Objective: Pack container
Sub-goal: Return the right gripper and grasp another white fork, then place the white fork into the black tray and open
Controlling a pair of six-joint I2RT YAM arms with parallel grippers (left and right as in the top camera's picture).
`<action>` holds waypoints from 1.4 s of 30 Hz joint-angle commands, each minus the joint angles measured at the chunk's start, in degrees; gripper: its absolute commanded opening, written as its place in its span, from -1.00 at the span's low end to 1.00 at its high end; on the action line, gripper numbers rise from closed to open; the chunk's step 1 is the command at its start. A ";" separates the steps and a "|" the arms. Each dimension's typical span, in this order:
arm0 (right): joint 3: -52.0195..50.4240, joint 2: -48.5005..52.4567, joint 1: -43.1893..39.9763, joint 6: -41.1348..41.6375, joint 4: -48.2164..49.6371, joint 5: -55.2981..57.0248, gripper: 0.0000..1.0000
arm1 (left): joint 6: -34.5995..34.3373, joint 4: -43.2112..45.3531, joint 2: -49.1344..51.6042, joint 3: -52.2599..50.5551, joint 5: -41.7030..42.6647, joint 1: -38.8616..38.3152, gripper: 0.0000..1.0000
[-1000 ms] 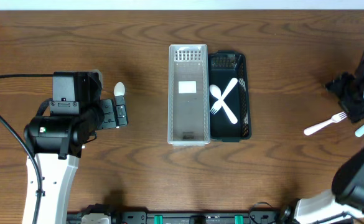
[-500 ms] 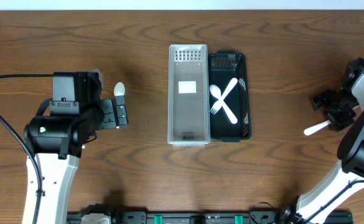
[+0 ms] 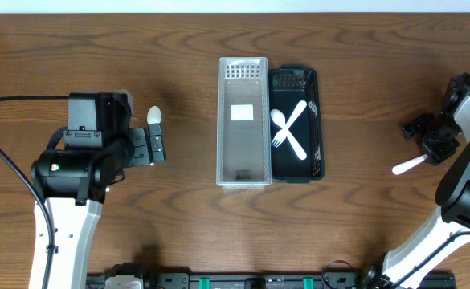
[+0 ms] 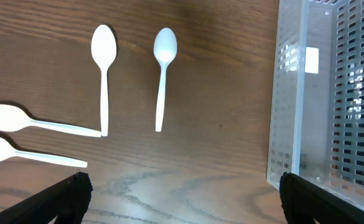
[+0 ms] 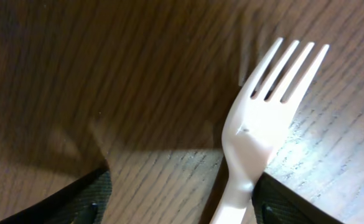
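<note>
four white plastic spoons [image 4: 165, 46] beside the clear slotted bin [image 4: 287, 112] are shown by left wrist only; left gripper [image 4: 182, 190] released; right gripper [image 5: 182, 193] released astride white plastic fork [image 5: 256, 134].

The brown wooden desk [image 3: 363, 225] carries a clear bin [image 3: 243, 156] touching a black basket [image 3: 292, 80] at centre, four white spoons [image 4: 165, 46] left, one white fork [image 5: 256, 130] right

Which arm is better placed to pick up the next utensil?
Right: the right end effector, open, straddles the fork on the table. The left end effector hovers short of the spoons.
</note>
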 commanded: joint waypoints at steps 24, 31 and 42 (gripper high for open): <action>-6.86 2.99 -0.04 -0.31 1.16 1.11 -0.97 | 0.57 -0.15 0.11 1.33 -1.36 -0.17 0.96; -4.57 -1.75 2.93 -1.38 -1.42 1.16 -0.98 | 0.57 -0.13 0.11 1.33 -1.36 -0.15 0.96; 4.04 -23.10 26.29 -6.03 -0.39 1.60 -0.97 | 0.55 -0.15 0.11 1.33 -1.36 -0.15 0.96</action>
